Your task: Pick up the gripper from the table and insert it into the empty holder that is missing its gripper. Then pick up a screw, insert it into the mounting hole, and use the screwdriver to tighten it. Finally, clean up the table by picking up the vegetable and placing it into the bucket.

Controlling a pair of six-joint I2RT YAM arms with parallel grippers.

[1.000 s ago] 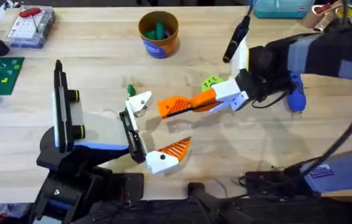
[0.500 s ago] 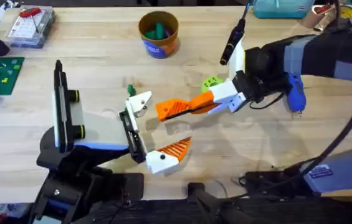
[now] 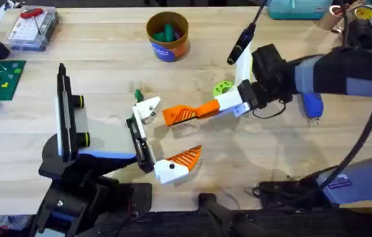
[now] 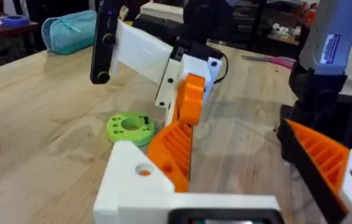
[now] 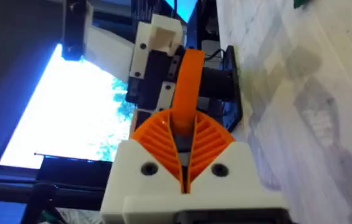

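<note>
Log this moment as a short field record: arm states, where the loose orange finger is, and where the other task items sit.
right gripper: shut on the gripper, tip pointed at the holder
the holder: white block on the left arm's jaw bar, not yet filled
left gripper: open, held above the table
the screwdriver: lying on the table behind the right arm
the bucket: far side, green item inside
green disc: on the table near the right gripper

No text, label, brand or number is legible anywhere in these views.

Black arms, white mounts, orange ribbed pads [image 5: 208, 140]
</note>
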